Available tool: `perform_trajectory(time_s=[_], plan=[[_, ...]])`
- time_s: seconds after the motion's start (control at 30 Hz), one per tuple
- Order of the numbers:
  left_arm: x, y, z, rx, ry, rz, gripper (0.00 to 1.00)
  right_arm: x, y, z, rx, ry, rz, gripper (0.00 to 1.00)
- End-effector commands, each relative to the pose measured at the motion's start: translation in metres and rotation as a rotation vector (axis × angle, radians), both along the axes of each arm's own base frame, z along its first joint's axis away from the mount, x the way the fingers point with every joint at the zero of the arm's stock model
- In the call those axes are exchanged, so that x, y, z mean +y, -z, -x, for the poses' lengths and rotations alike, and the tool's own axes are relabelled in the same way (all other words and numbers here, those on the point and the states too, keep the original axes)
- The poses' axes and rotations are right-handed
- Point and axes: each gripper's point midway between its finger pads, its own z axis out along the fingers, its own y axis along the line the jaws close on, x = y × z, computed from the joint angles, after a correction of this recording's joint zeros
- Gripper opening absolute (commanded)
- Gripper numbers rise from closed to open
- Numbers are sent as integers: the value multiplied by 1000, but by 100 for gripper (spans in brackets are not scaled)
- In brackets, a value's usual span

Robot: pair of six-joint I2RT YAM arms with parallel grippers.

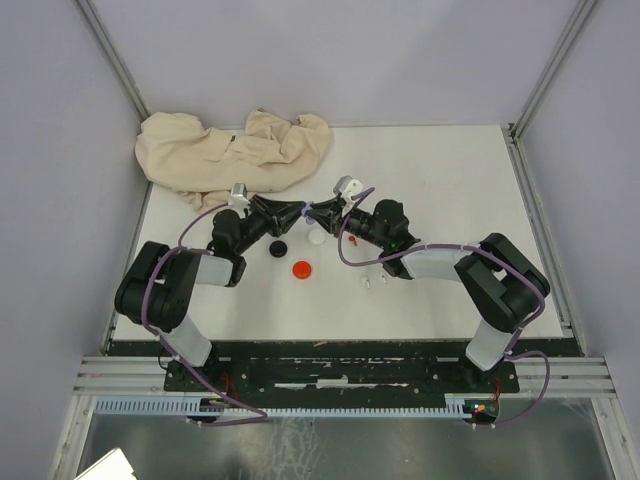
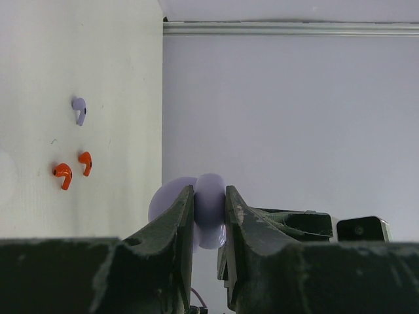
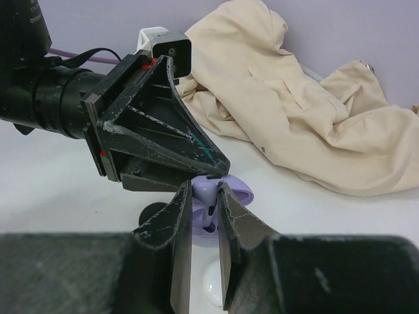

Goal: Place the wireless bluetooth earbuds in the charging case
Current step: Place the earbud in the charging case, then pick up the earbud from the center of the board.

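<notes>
My left gripper (image 2: 209,193) is shut on the purple charging case (image 2: 210,219) and holds it above the table, lid (image 2: 165,199) open. In the right wrist view, my right gripper (image 3: 204,191) is shut on a purple earbud (image 3: 209,196), held stem down right at the open case (image 3: 237,193). The two grippers meet at mid-table in the top view, left (image 1: 303,213) and right (image 1: 326,216). Another purple earbud (image 2: 79,110) and two red earbuds (image 2: 63,174) lie on the table. Two white earbuds (image 1: 372,282) lie near the right arm. Black earbuds are not visible.
A beige cloth (image 1: 235,150) lies bunched at the back left in the top view, at the back right in the right wrist view (image 3: 294,104). A white disc (image 1: 316,238), a black disc (image 1: 278,247) and a red disc (image 1: 302,268) lie just in front of the grippers.
</notes>
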Motion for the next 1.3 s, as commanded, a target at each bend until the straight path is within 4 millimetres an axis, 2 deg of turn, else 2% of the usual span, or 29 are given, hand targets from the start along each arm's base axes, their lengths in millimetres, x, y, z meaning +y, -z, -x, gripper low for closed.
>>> perform_trajectory(time_s=[0.0,0.47,0.57,0.67,0.83,0.97,1.07,1.17,1.27], plan=[[-3,-26,0,-74,19,49,3,2,-12,5,-52,-23,-26,2],[-3,-28,-1,-78,14,49,3,-2,-7,7,-45,-17,2,2],[-2,-27,-1,-75,12,48,3,0,-7,8,-32,-21,6,12],[-3,-27,-1,-75,12,47,3,0,-9,8,-27,-22,6,26],[-3,-23,-1,-68,12,42,3,-1,-15,10,-29,-21,-5,41],[-3,-19,-2,-63,12,40,3,-3,-23,10,-25,-15,-15,45],[-3,-15,-3,-54,10,37,3,-8,-37,10,-43,10,-46,49],[-2,-9,-4,-45,6,36,3,-20,-57,7,-51,63,-85,53],[-2,-4,-4,-38,6,38,3,-36,-67,-3,-5,125,-92,57]])
